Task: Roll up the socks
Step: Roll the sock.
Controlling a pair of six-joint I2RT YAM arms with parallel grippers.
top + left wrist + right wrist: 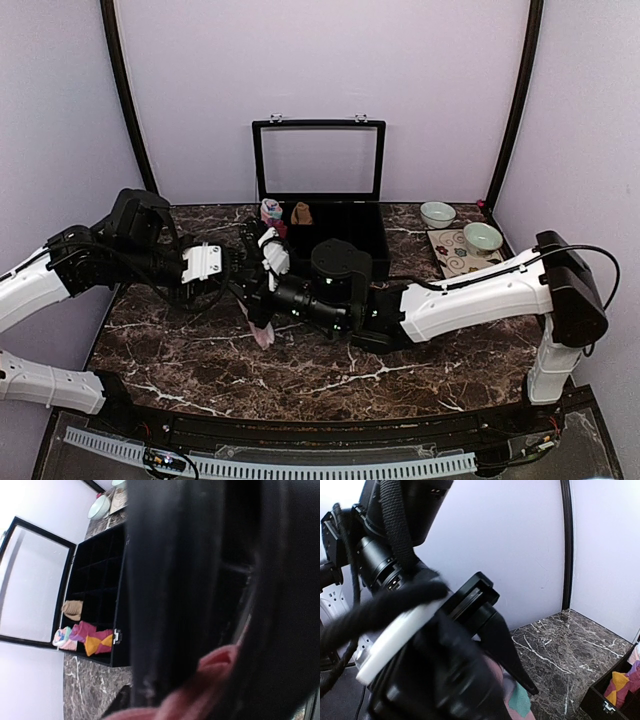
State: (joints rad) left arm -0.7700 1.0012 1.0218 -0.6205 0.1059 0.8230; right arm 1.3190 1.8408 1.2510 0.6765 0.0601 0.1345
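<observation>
Both left gripper (240, 283) and closed right gripper (258, 303) touch pink sock (263, 335).

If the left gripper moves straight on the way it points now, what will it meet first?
Most likely the pink sock, with the right gripper close behind it; the depth is unclear.

White arm links (470, 292), black joints (340, 270) and jaws, braided black cables (395, 515)

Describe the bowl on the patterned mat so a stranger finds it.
Look at the far right corner of the marble table, beside the open black box. Of two pale bowls there, this bowl sits on the patterned mat; the other bowl stands off it, farther back.
</observation>
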